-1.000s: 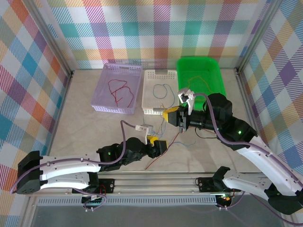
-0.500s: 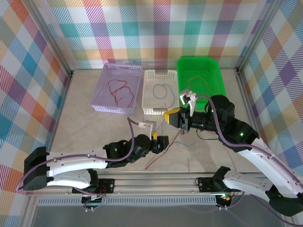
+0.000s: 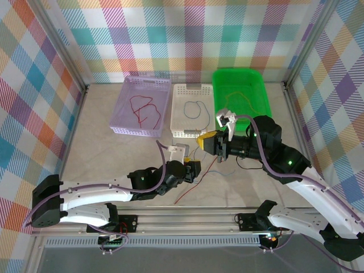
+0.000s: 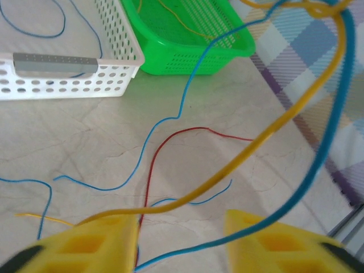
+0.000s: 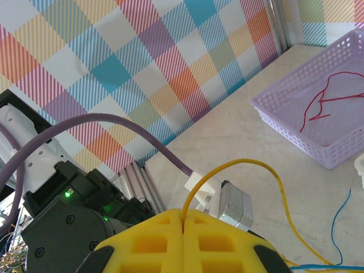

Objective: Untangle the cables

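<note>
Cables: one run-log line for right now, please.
right gripper: shut on yellow cable | left gripper: open, straddling blue cable | blue cable: raised off table

On the left: stretched low over the table from the base at the near edge, white link lying flat, dark wrist bent toward the centre, ending in the left claw. From its own wrist camera, yellow fingers parted with a clear gap between them, tips pointing ahead and slightly down.

On the right: arched high, elbow up behind the right claw, forearm about level, wrist pointing leftward. Closed tight, yellow pads meeting flush, pinching a yellow cable at the seam. Sitting just beyond the left claw, apart from it.
</note>
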